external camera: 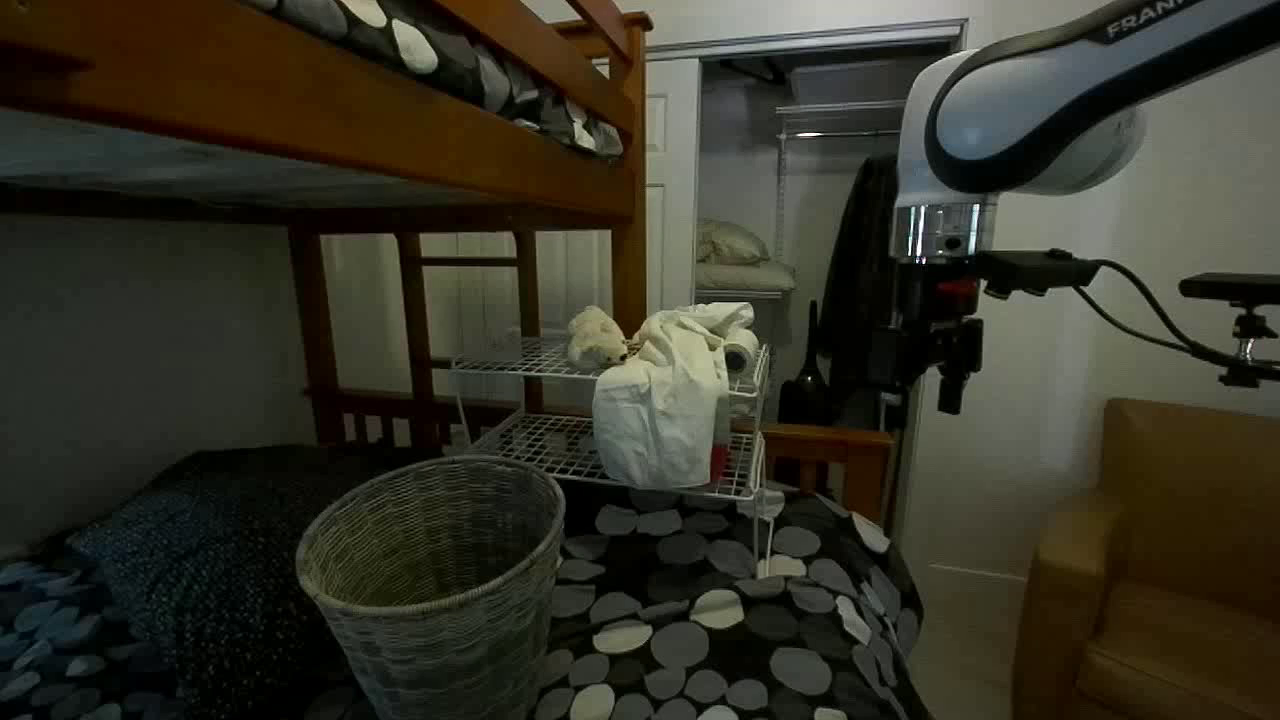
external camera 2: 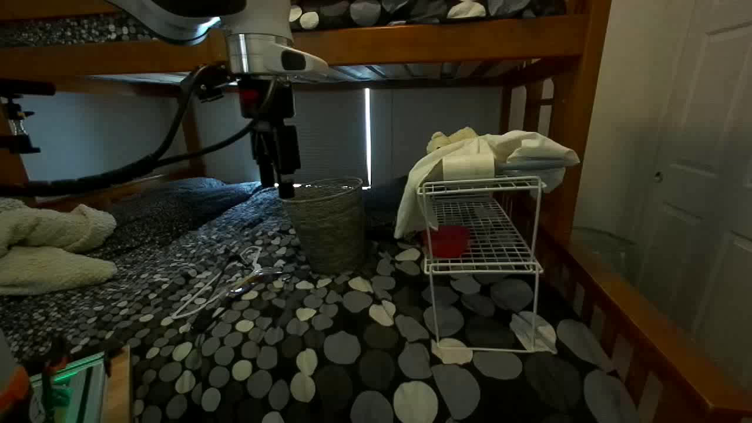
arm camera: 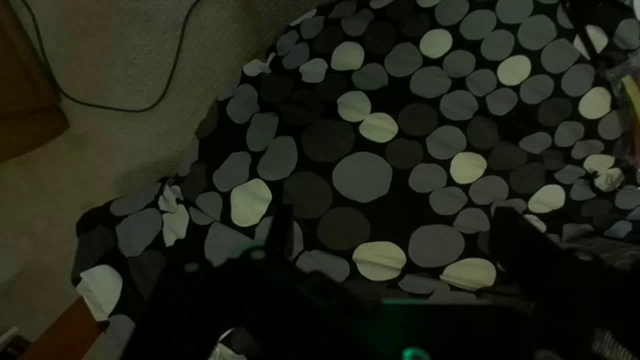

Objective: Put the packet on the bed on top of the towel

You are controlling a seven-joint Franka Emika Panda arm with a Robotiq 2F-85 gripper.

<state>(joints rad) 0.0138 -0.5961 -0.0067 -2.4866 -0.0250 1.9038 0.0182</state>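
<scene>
A clear plastic packet with yellow and red in it (arm camera: 631, 100) is partly in view at the right edge of the wrist view. A small shiny item that looks like this packet (external camera 2: 254, 282) lies on the patterned bed (external camera 2: 352, 376) in an exterior view. A white cloth, perhaps the towel (external camera: 665, 410), hangs over the top of the wire rack; it also shows in an exterior view (external camera 2: 416, 194). A fluffy cream cloth (external camera 2: 53, 252) lies at the bed's left; which is the towel is unclear. My gripper (arm camera: 391, 212) is open and empty, high above the bed in both exterior views (external camera: 920, 385) (external camera 2: 277, 185).
A wicker basket (external camera 2: 329, 235) stands on the bed beside the white wire rack (external camera 2: 482, 267). The rack holds a plush bear (external camera: 597, 340), a paper roll (external camera 2: 468, 167) and a red bowl (external camera 2: 449, 241). A white hanger (external camera 2: 197, 299) lies near the packet. The upper bunk (external camera 2: 446, 44) overhangs the bed.
</scene>
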